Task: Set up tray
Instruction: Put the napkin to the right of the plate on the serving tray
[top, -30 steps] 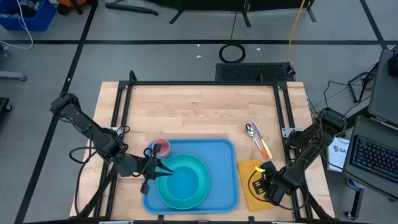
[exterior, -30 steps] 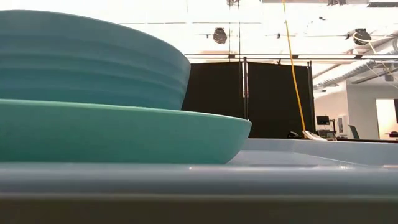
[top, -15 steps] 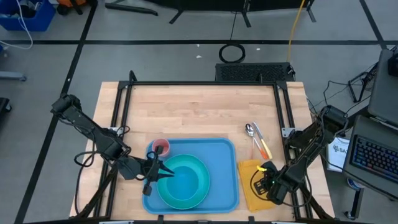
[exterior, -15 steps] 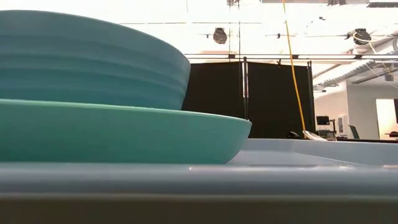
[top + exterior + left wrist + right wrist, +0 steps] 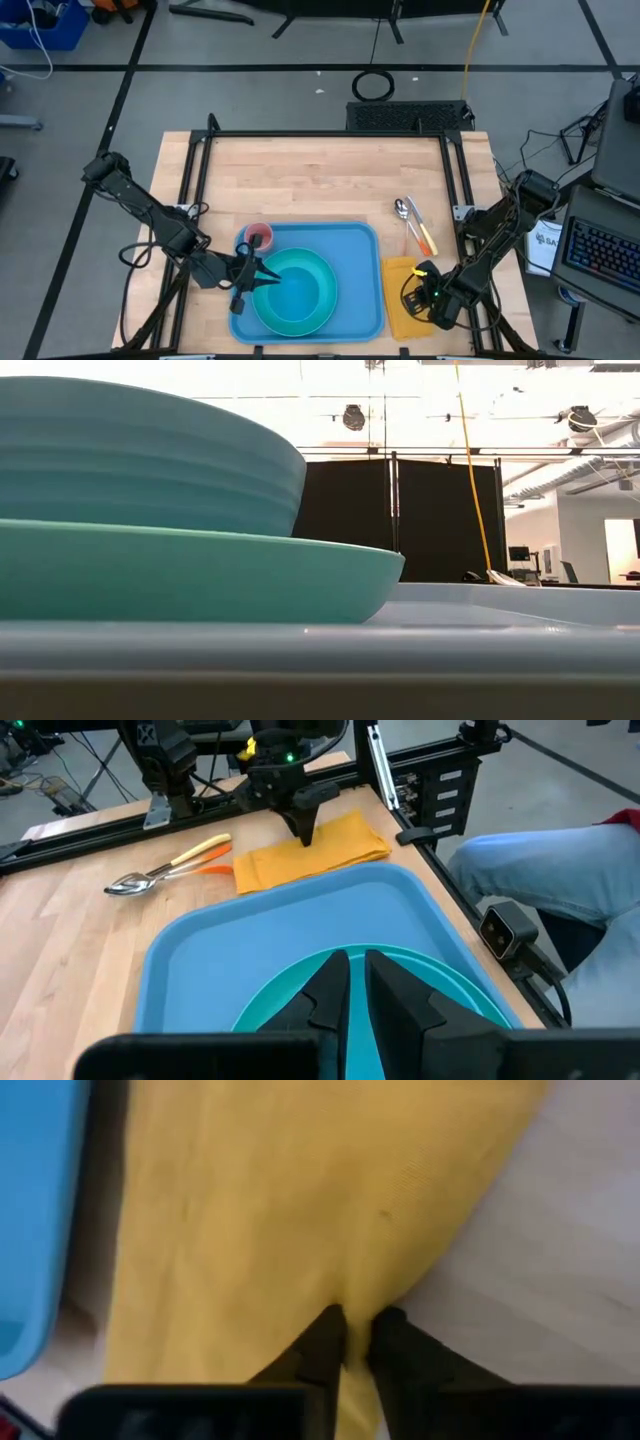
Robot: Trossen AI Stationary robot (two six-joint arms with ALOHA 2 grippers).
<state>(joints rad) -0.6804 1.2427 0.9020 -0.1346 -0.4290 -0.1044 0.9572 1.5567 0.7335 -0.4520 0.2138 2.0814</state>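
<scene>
My right gripper (image 5: 348, 1330) has its jaws pinched nearly together on a fold of the yellow napkin (image 5: 402, 300), which lies right of the tray (image 5: 355, 300). My left gripper (image 5: 262, 276) hangs over the plate's near-left edge, fingers close together, holding nothing I can see. The tray sits at the table's near edge and carries the plate (image 5: 318, 312) with a bowl (image 5: 295, 293); a pink cup (image 5: 259, 236) sits at its far-left corner. I'd say napkin and spoon (image 5: 402, 209) remain. The table (image 5: 310, 180) is pale wood; beyond, black curtains (image 5: 440, 520).

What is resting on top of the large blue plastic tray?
On the large blue plastic tray sits a round teal plate carrying a blue bowl. The tray floor beneath them is covered.
</scene>
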